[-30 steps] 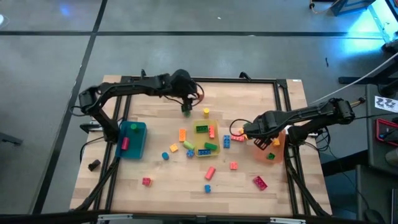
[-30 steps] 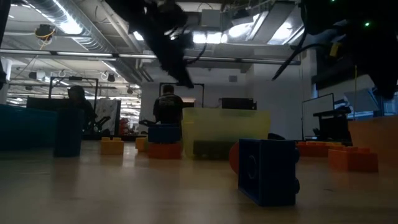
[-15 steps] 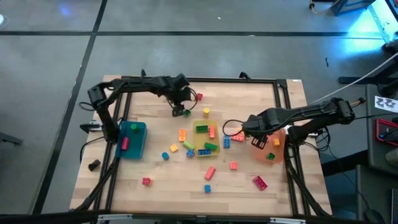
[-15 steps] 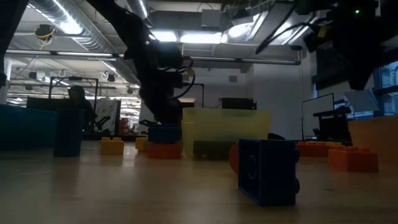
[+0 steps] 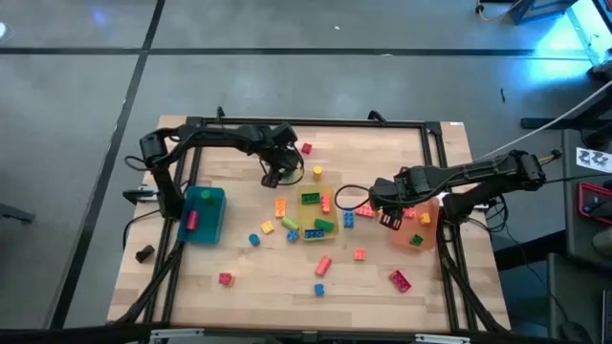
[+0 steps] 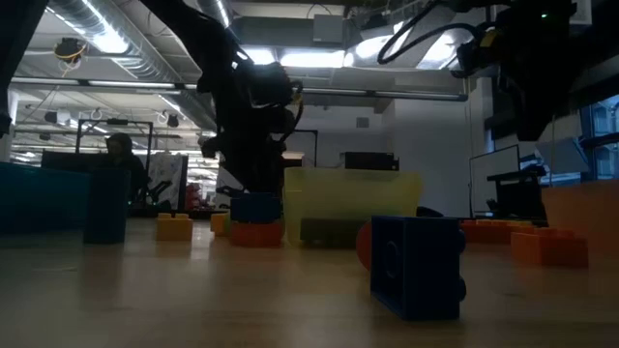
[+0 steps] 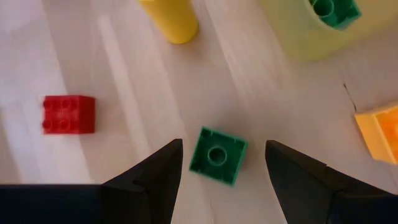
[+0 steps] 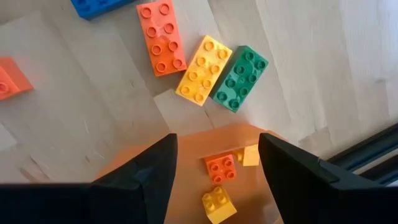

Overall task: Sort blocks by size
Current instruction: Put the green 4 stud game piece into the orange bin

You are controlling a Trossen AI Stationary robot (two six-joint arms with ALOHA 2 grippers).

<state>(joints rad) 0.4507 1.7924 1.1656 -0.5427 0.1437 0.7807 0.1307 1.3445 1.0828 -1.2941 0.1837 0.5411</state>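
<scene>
Left gripper (image 7: pixel 217 163) hovers with jaws spread either side of a small green block (image 7: pixel 217 155) on the worktop (image 5: pixel 382 153) — descent and closure likely next — while the right gripper (image 8: pixel 214 163), jaws apart and empty, hangs over the orange bin (image 8: pixel 186 180).

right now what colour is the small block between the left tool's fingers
Green, hollow underside facing up; the block shows best in the left wrist view, lying on the table.

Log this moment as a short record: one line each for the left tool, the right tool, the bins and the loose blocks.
left tool: left tool open, straddling a small green block on the table, not closed on it
right tool: right tool open and empty over the orange bin
bins: blue bin on the left, yellow bin in the middle
loose blocks: red block, orange, yellow and green bars on the wood
</scene>
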